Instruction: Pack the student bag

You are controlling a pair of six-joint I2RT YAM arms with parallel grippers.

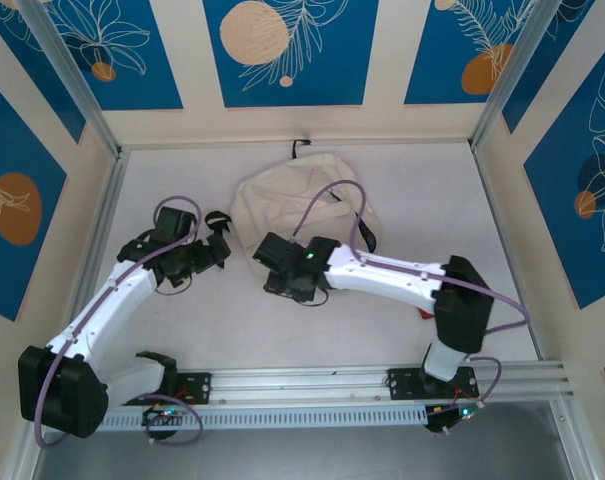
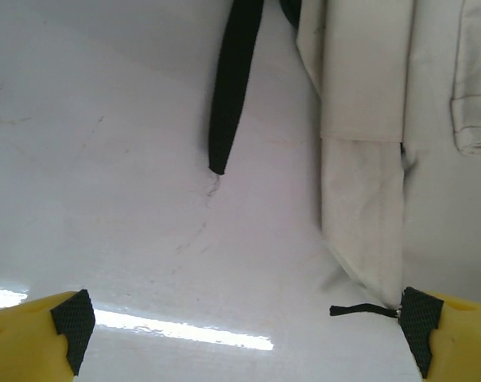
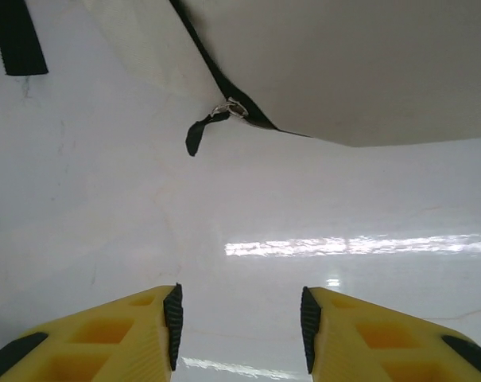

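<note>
Student bag (image 1: 272, 195) seems closed, left fingers (image 2: 65, 326) and right fingers (image 3: 157, 334) spread empty beside it; next probably pinching its zip pull (image 3: 199, 134).

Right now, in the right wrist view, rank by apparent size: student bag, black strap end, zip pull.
1. student bag, largest, though cropped.
2. black strap end, cropped by the frame.
3. zip pull, smallest.

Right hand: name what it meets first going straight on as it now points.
Likely the bare table; the student bag, with its zipped edge and black pull tab, lies beyond it. Depth is unclear.
</note>
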